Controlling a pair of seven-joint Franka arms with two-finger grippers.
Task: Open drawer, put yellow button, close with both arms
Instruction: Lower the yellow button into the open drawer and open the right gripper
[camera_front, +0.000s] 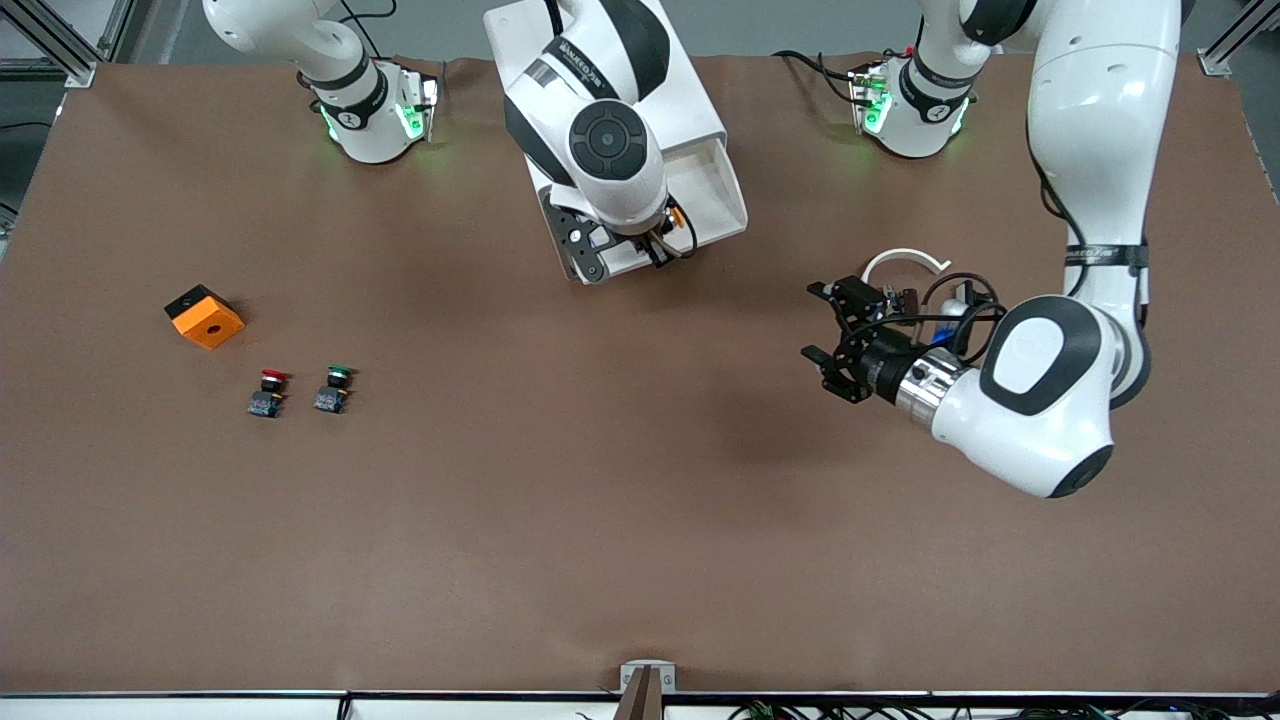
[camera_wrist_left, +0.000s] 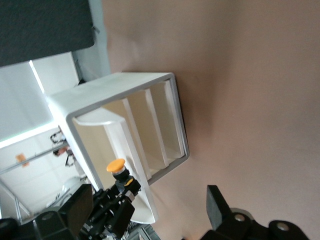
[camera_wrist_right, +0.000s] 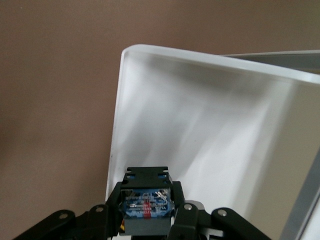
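The white cabinet stands between the two arm bases, and its drawer is pulled out toward the front camera. Over the open drawer my right gripper is shut on the yellow button. The right wrist view shows the button's blue base block clamped in the right gripper, with the drawer's white inside under it. In the left wrist view the button's yellow cap shows against the cabinet. My left gripper hangs open and empty over the bare table, toward the left arm's end.
An orange cube with a hole lies toward the right arm's end of the table. A red-capped button and a green-capped button stand a little nearer the front camera than it. A white curved piece arches by the left wrist.
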